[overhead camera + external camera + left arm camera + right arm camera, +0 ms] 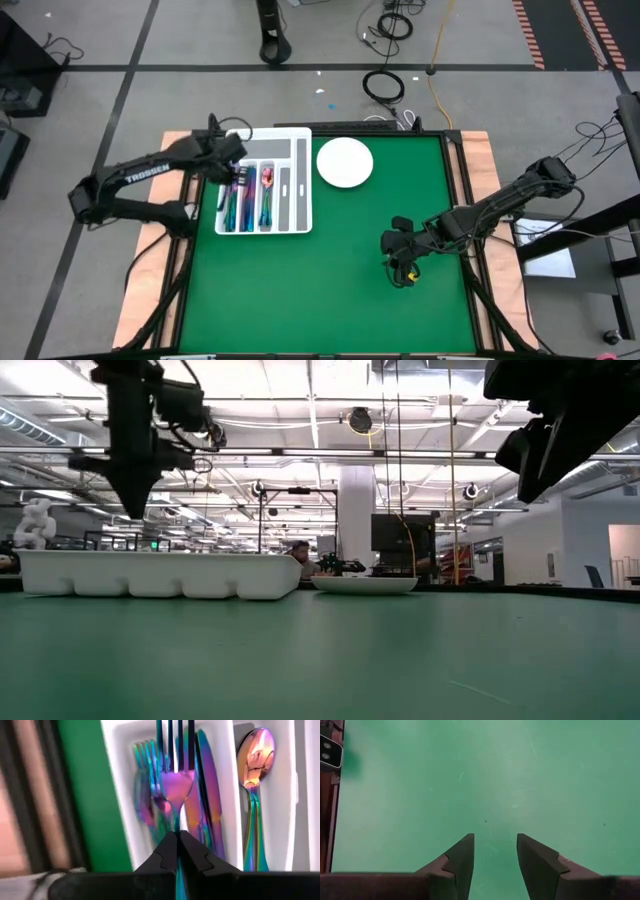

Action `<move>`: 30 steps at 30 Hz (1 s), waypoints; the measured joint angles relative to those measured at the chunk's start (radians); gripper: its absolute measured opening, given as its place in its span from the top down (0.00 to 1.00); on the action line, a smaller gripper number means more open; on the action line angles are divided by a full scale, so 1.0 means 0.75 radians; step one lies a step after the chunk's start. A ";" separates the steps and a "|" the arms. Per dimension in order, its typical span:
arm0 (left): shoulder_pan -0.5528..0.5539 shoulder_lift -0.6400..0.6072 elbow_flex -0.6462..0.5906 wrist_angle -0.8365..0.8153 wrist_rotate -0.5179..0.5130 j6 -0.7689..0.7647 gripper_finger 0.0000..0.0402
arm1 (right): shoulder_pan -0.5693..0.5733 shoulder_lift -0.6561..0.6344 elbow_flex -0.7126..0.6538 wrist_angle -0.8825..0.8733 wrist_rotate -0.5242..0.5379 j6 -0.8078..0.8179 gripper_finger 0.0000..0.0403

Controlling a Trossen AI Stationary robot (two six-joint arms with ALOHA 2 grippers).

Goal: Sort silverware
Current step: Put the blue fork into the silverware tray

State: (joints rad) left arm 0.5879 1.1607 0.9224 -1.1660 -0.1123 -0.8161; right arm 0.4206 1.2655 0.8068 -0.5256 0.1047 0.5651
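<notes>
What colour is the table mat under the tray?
Green mat, clearest in the high view.

The left arm reaches in from the frame's left edge, its left gripper point(237, 172) pinched shut at upper centre-left. The right arm enters from the right edge, its right gripper point(403, 262) parted at lower centre-right

Glossy iridescent metal silverware point(175, 790), mirror-smooth and shimmering blue, purple, pink and gold, lies in the white divided plastic tray point(262, 181), whose walls look smooth and faintly shiny and whose slot floors are matt grey. Just beside the tray, a round white plate point(345, 162) has a smooth, glazed look. The table point(330, 290) under the tray wears a matt green covering, finely scuffed, edged by pale bare wood. The dark left hand point(177, 850) over the tray looks like matt plastic.
</notes>
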 joint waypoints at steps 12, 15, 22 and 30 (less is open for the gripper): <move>-0.154 -0.101 -0.316 0.221 -0.178 -0.260 0.99 | 0.000 0.000 0.052 0.103 0.003 -0.044 0.66; -0.176 -0.102 -0.342 0.235 -0.212 -0.301 0.99 | 0.000 0.000 0.052 0.105 0.002 -0.027 0.66; -0.257 -0.101 -0.418 0.293 -0.214 -0.382 0.98 | 0.000 0.000 0.052 0.106 0.000 -0.007 0.66; -0.291 -0.101 -0.434 0.302 -0.228 -0.407 0.98 | 0.000 0.000 0.052 0.106 -0.001 -0.007 0.66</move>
State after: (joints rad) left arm 0.3700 1.0847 0.5972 -0.9396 -0.2832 -1.1213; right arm 0.4207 1.2655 0.8455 -0.4458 0.1039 0.5598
